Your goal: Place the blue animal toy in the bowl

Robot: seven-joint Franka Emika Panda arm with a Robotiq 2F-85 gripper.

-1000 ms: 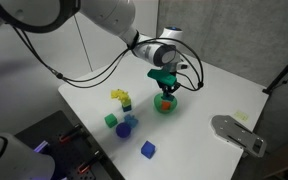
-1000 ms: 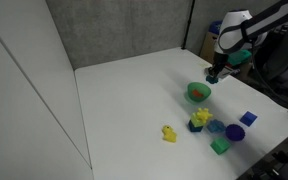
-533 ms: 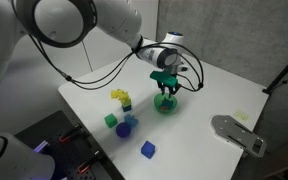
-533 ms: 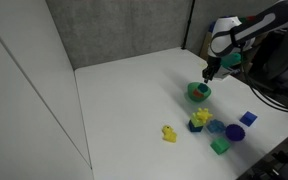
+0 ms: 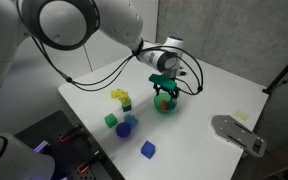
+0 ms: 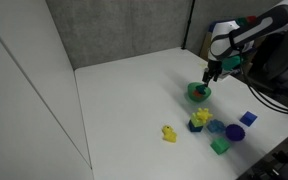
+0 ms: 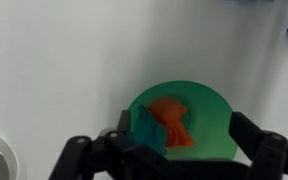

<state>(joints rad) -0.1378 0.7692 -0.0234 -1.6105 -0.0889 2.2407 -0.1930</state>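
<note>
Wrist view: end effector [image 7: 179,142] fingers spread wide either side of bowl [image 7: 210,108], gripping nothing; blue animal toy [image 7: 144,128] inside rim beside orange toy [image 7: 170,122], close to one finger, contact unclear; judged release step: lift straight up, fingers wide, no sideways drag on toy or rim.
In an exterior view: end effector [image 5: 164,88] low over bowl [image 5: 166,105]; blue toy visible; blocks [image 5: 126,124] toward near edge of surface [image 5: 216,95].
In an exterior view: bowl [image 6: 198,94] near side edge of surface [image 6: 124,100]; arm's approach angle shows; orange toy inside too.
</note>
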